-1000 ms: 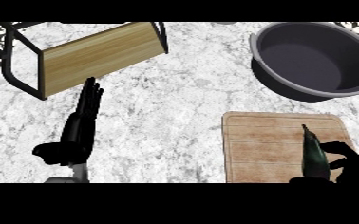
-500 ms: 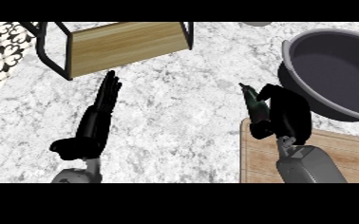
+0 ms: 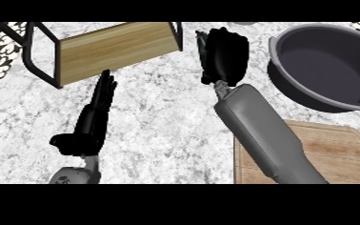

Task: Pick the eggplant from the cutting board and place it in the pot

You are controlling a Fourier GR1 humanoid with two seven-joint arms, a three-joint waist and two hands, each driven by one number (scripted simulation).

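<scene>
Marble counter (image 3: 162, 119), right robot hand (image 3: 226, 57) grasping eggplant (image 3: 202, 45) left of pot (image 3: 320, 64)

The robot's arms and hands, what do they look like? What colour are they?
Each arm is a smooth, rounded grey tube, thicker toward the bottom edge. The right forearm narrows to a thin wrist before the black right hand. The left hand is black too, with long slim fingers, and sits on a grey rounded wrist piece. No cables or sleeves show, only a small dark marking on the left wrist piece.
</scene>
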